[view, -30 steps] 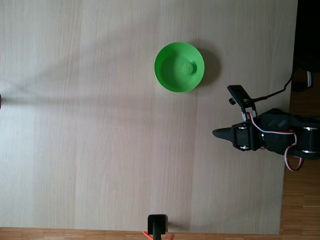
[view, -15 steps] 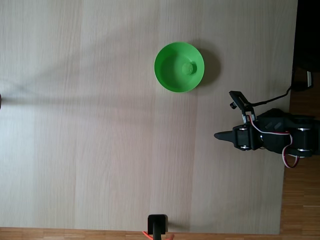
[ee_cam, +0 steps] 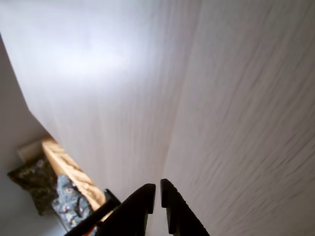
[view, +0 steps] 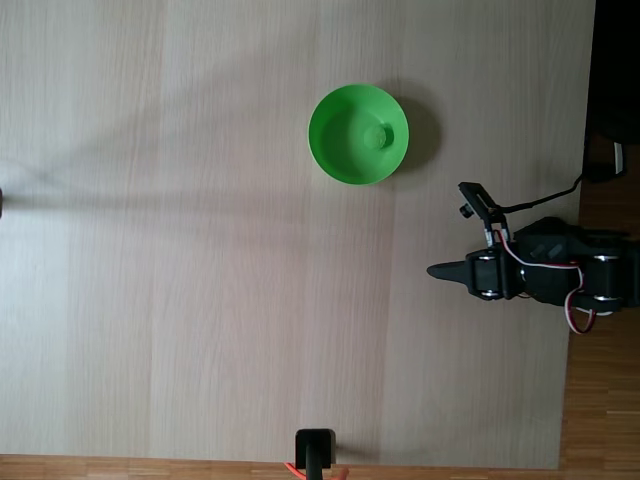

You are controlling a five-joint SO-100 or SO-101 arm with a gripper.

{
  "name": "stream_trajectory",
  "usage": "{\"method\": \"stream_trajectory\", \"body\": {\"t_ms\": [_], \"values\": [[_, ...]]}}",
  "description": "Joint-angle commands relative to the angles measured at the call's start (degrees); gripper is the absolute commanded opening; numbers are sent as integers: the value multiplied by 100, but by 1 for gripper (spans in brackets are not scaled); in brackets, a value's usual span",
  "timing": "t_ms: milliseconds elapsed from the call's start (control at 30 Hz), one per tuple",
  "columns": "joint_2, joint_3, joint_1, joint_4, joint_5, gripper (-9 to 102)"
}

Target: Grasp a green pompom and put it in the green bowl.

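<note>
In the fixed view the green bowl (view: 357, 134) stands on the pale wooden table, right of centre and towards the top. A small round green pompom (view: 377, 137) lies inside it, right of the bowl's middle. My gripper (view: 432, 269) rests folded near the table's right edge, below and to the right of the bowl and well apart from it. The wrist view has the two dark fingers (ee_cam: 142, 196) of the gripper (ee_cam: 157, 189) close together over bare table, shut with nothing between them.
A black clamp-like object (view: 315, 450) sits at the table's bottom edge. The arm's base and cables (view: 585, 285) take up the right edge. In the wrist view, a wooden strip (ee_cam: 69, 169) and a patterned object (ee_cam: 54, 196) lie past the table's left edge.
The arm has drawn back slightly to the right and down over the last second. The bowl and the pompom have not moved.
</note>
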State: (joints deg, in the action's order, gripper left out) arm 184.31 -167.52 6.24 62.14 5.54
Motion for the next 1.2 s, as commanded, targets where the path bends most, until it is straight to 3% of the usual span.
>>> {"method": "stream_trajectory", "body": {"t_ms": [0,867,1167], "values": [[114,88,44,-53,26,-1],[642,-272,-35,114,26,0],[650,237,-352,431,26,0]]}}
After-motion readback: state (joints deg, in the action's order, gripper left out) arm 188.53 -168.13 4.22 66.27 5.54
